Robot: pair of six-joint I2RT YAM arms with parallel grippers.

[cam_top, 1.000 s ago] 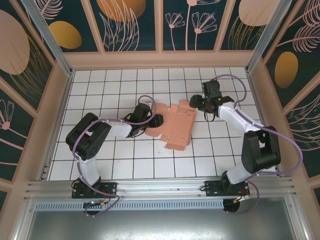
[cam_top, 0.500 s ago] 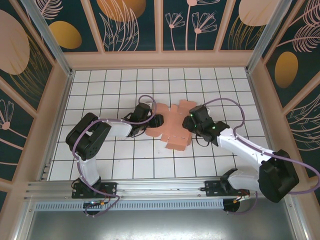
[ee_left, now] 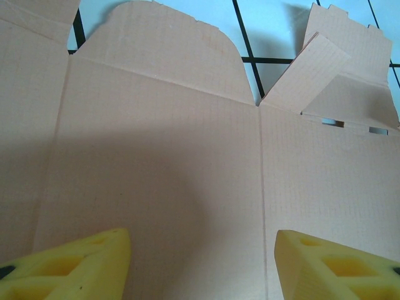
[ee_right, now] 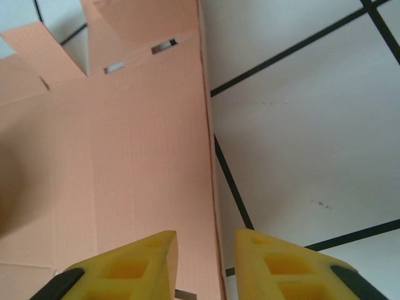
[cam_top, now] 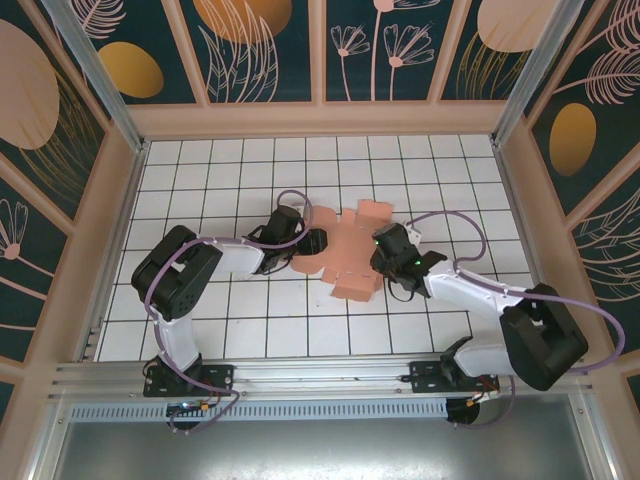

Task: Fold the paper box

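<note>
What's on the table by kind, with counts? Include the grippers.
paper box, salmon-pink die-cut sheet: 1
grippers with yellow fingers: 2 (left gripper, right gripper)
Total: 3

Robot lab cell: gridded table (cam_top: 300,330), patterned walls (cam_top: 270,60), aluminium rail (cam_top: 320,378).
</note>
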